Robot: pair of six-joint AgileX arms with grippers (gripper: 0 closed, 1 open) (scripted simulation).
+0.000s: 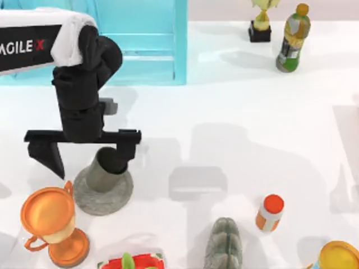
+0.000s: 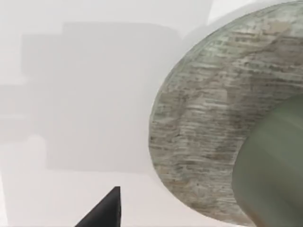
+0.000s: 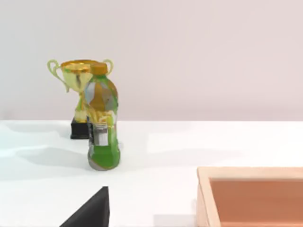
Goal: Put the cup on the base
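Note:
The dark grey-olive cup (image 1: pixel 102 172) lies tipped over on the round grey stone base (image 1: pixel 104 193) at the table's front left. My left gripper (image 1: pixel 90 165) hangs just above it and is open, its fingers spread much wider than the cup. One finger (image 1: pixel 127 150) overlaps the cup's rim and the other (image 1: pixel 49 158) stands well to the left. In the left wrist view the base (image 2: pixel 203 118) and the cup's wall (image 2: pixel 274 175) are close up, beside one dark fingertip (image 2: pixel 106 212). In the right wrist view, one fingertip (image 3: pixel 93 212) of my parked right gripper sits far off to the side.
An orange two-handled trophy (image 1: pixel 53 224) stands just front-left of the base. A blue frame (image 1: pixel 146 39) is at the back left. A green bottle (image 1: pixel 293 39) and gold trophy (image 1: pixel 261 22) are at the back right. An orange-capped jar (image 1: pixel 270 213) is front right. A wooden box (image 3: pixel 251 198) lies near the right arm.

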